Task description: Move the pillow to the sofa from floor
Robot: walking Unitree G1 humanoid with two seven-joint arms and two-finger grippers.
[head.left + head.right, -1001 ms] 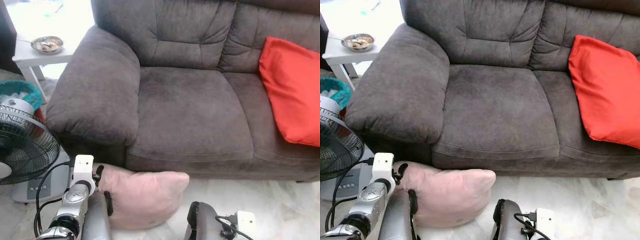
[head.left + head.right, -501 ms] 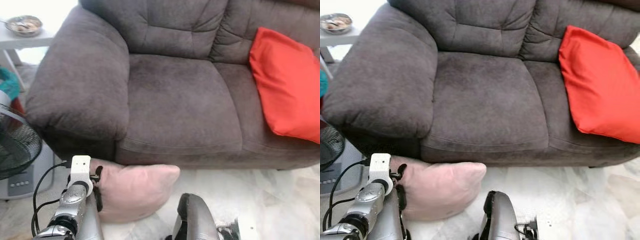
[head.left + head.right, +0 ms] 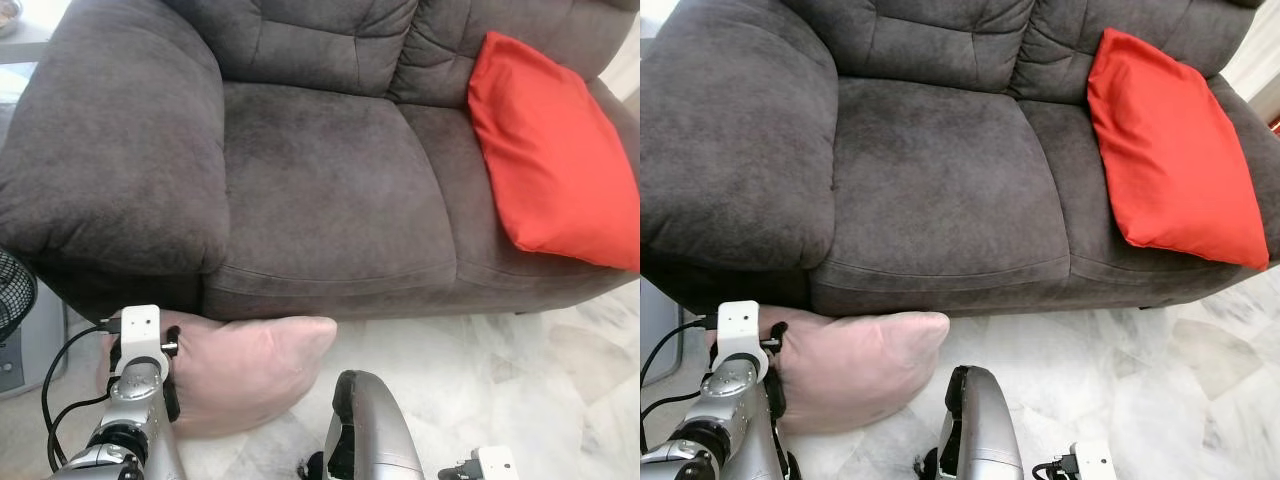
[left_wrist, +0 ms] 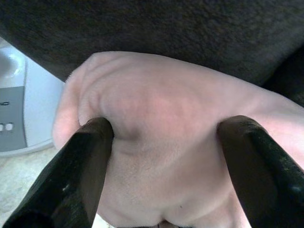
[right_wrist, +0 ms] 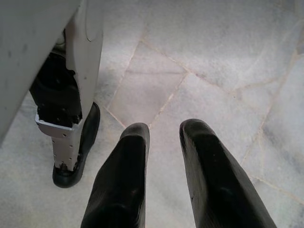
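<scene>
Since the earlier frame the camera has shifted; the pink pillow (image 3: 245,365) remains on the floor (image 3: 500,370) against the sofa (image 3: 320,180). Left gripper (image 4: 161,142) is open around part of the pillow. Right gripper (image 5: 164,137) hangs, slightly parted, empty.

One sofa (image 3: 330,190), two pillows: pink pillow (image 3: 245,365), red pillow (image 3: 545,165); possibly one fan (image 3: 12,300).

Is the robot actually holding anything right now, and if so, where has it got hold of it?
Not yet. The left gripper is open around the pink pillow at its end nearest the fan, the two fingers pressed into the soft fabric. The right gripper holds nothing.
</scene>
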